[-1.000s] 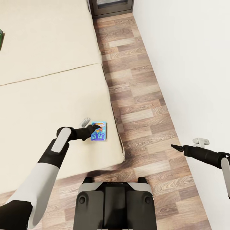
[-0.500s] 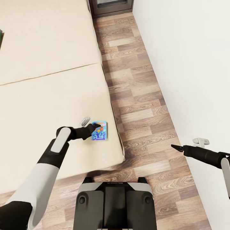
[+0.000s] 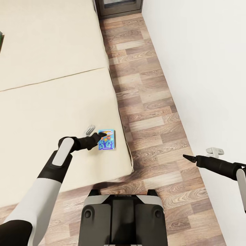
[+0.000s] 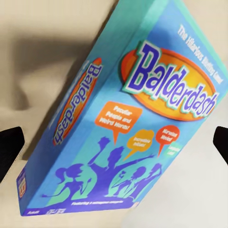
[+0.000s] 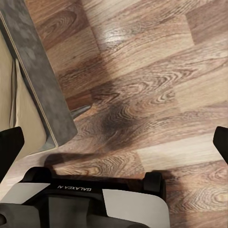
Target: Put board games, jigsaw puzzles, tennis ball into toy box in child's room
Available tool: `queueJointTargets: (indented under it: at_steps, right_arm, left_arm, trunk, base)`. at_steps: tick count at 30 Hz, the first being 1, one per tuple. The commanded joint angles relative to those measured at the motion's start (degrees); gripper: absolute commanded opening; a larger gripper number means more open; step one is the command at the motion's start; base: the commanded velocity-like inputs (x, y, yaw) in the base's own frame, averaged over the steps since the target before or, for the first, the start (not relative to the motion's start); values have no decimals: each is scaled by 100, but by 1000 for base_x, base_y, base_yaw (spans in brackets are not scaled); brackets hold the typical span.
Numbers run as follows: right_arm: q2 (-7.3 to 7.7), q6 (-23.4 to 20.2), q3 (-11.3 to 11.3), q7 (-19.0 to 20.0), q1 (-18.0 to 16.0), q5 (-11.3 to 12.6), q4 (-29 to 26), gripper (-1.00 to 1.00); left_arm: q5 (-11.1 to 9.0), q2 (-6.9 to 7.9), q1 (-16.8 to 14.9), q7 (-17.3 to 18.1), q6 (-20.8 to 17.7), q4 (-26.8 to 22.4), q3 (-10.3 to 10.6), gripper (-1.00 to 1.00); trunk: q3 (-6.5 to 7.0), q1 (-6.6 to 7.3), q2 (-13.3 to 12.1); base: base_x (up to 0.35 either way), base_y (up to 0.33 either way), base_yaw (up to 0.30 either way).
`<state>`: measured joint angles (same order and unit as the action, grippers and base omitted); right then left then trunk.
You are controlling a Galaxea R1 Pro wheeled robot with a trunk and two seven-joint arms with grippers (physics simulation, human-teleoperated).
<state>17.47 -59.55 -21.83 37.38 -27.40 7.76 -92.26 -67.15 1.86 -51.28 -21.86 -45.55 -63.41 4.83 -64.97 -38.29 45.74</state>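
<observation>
Left gripper point(image 3: 101, 136): reached over the bed's near corner, tips set over the blue game's far half; in the left wrist view its 2 dark fingertips point(image 4: 10, 151) are seen wide apart, with the box lying between them and not pinched.
Blue game point(image 3: 106, 139): 1 small flat box, printed "Balderdash" point(image 4: 118, 133), laid flat on the mattress just inside the bed's right edge, close to the front corner.
Bed point(image 3: 51, 85): beige mattress with 1 seam running across it; grey frame point(image 5: 40, 71) is shown in the right wrist view beside the planks.
Second game: a dark green sliver point(image 3: 1, 41) is glimpsed at the far left of the mattress, well apart from the blue game; its print cannot be read.
Right gripper point(image 3: 187, 157): held above the floor point(image 3: 147, 99) near the white wall point(image 3: 205, 68), nothing between its fingers; in the right wrist view the 2 tips point(image 5: 9, 152) are seen spread wide.
Base point(image 3: 121, 215): dark robot body parked on the planks at the bed's foot.
</observation>
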Motion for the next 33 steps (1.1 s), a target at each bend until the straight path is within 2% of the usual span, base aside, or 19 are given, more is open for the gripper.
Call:
queueJointTargets:
  at_steps: [1,23,33]
  right_arm:
    - [1,-45,-6,-12,-3,42,-3,100]
    - [1,-45,-5,-12,-3,42,-3,100]
    - [2,-45,1,-13,-3,42,-3,100]
  left_arm:
    - [-61,9,15,-56,1,-15,8,100]
    - [-65,26,80,-67,-2,-48,-8,100]
    - [-69,25,83,-79,-6,-49,-6,100]
  trunk:
    - [-3,-1,4]
    - [-3,-1,4]
    - [-3,-1,4]
  base:
    - [0,0,-1]
    - [0,0,-2]
    - [0,0,-129]
